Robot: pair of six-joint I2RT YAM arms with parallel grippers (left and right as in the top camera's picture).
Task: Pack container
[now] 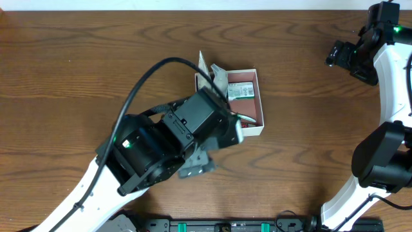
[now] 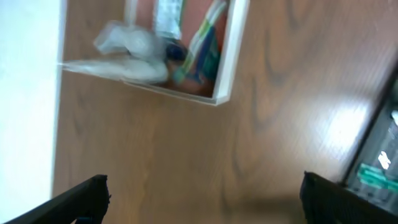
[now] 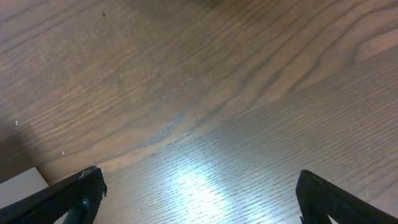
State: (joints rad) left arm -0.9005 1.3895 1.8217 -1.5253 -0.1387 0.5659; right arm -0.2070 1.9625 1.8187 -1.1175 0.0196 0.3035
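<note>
Held left hand (image 2: pixel 200 193) spread, empty, by near-left corner of container (image 1: pixel 252 133), mid-bench (image 1: pixel 77 64). Held right hand (image 3: pixel 199 190) released too, far right. Looked approx. done: toiletries (image 1: pixel 242 92) inside, nothing loose seen outside.

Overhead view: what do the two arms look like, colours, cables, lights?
Both the left arm and right arm have white links with bulky black joint housings, each showing a small green light. A black cable loops over the left arm. In the wrist views, the fingers are black.
</note>
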